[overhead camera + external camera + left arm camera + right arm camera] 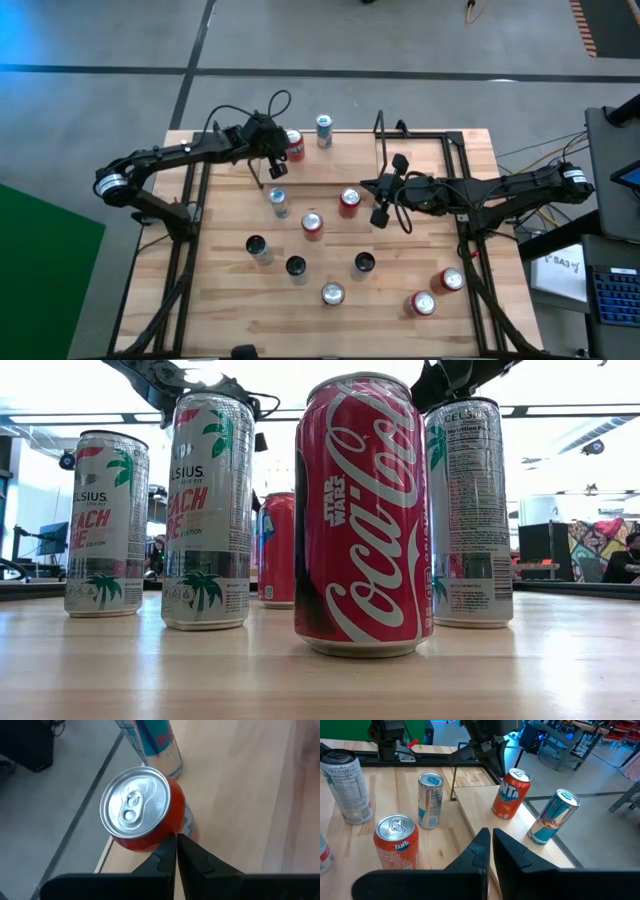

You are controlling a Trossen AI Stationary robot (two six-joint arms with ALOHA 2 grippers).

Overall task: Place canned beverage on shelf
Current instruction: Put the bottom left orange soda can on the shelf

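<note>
left gripper jaws closed, empty | right gripper same | shelf (rods mostly hidden)

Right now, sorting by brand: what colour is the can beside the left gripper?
Orange can, silver top; left wrist view.

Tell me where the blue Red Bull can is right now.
In the high view, the Red Bull can stands at the table's far edge, beside the orange Fanta can near the left pincer.

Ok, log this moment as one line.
left gripper shut, empty, beside orange can on shelf | right gripper shut, empty, mid-table | blue can also on shelf
</note>
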